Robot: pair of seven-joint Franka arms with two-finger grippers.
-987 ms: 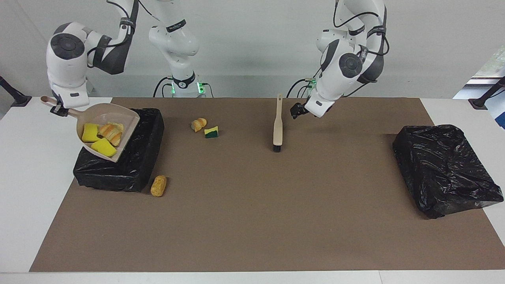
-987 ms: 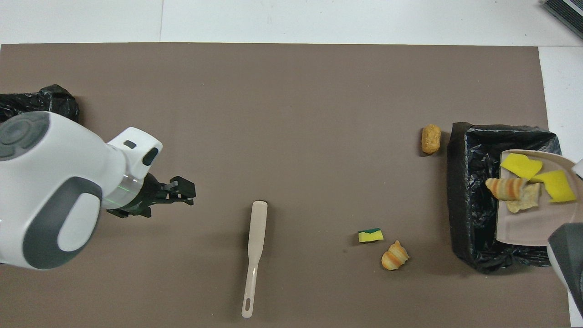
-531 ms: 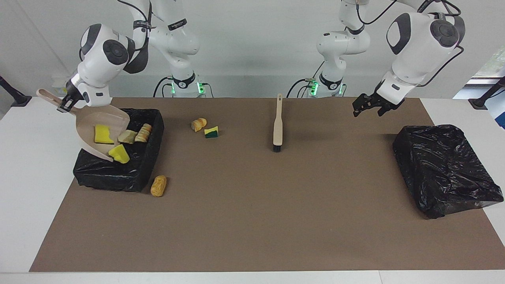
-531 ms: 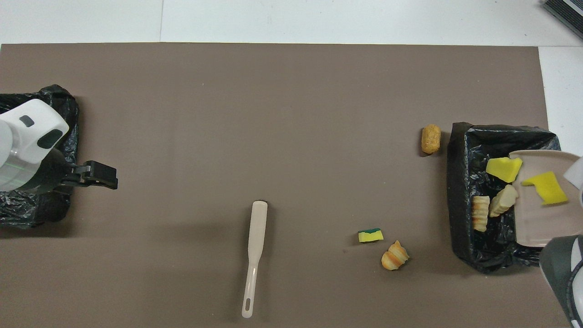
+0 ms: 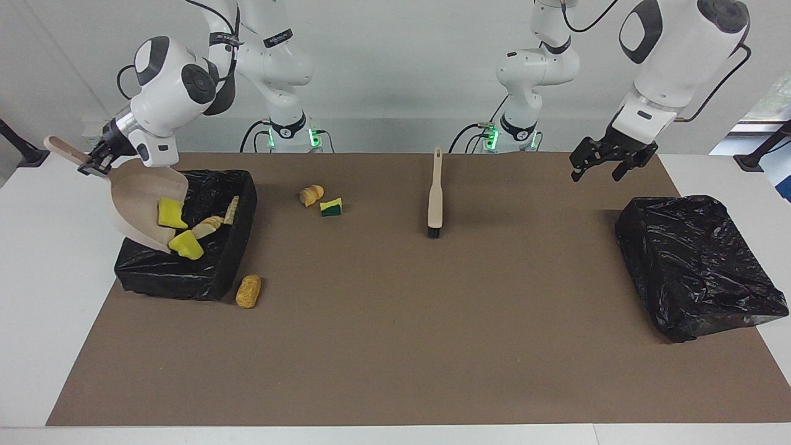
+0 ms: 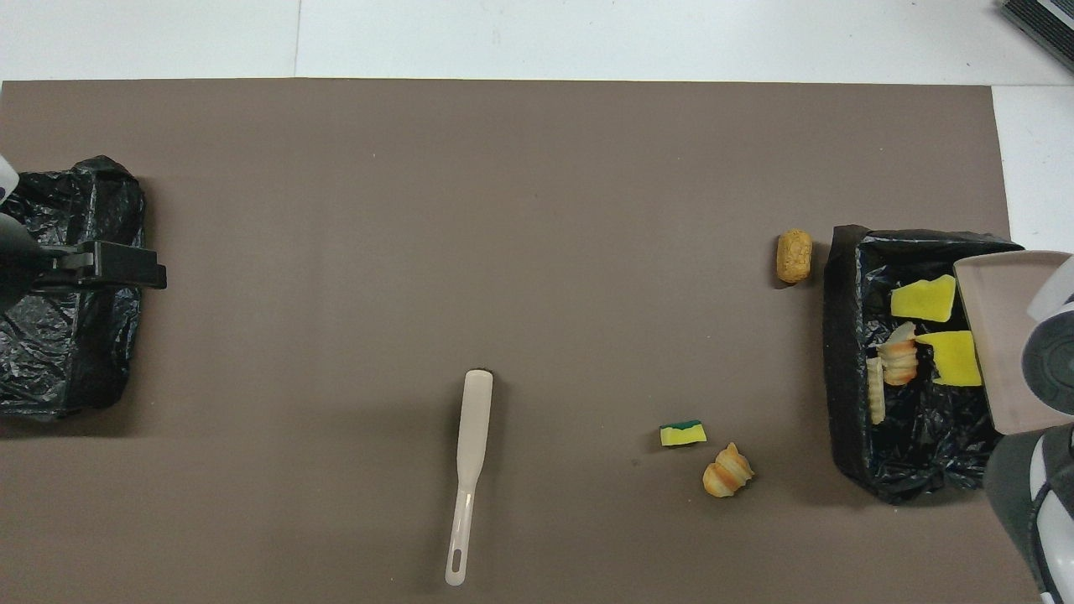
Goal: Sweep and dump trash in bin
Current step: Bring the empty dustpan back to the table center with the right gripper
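Brown mat [image 5: 395, 346] covered the white table. Facing view: right gripper [image 5: 93, 162] clamped the beige dustpan [image 5: 139, 204] handle, pan tipped steeply over the black-lined bin [image 5: 213, 272]; yellow sponge and bread trash [image 5: 185, 244] sliding in. Left gripper [image 5: 609, 165] raised, fingers spread, empty. Overhead view: three bits stayed on the mat: bread lump [image 6: 794, 256], green-backed sponge [image 6: 682, 433], ridged bread piece [image 6: 727, 471]; brush [image 6: 468, 474] flat.

You are looking at a brightly and evenly lit scene. Light falls from above, so shadows are soft and short: a faint one lies beside the brush [image 5: 435, 196], a darker one beside the covered bin [image 5: 695, 266]. Small glints shine on the crinkled black bin liner [image 6: 852, 352]. Both views are sharp, with no visible bending at the edges.
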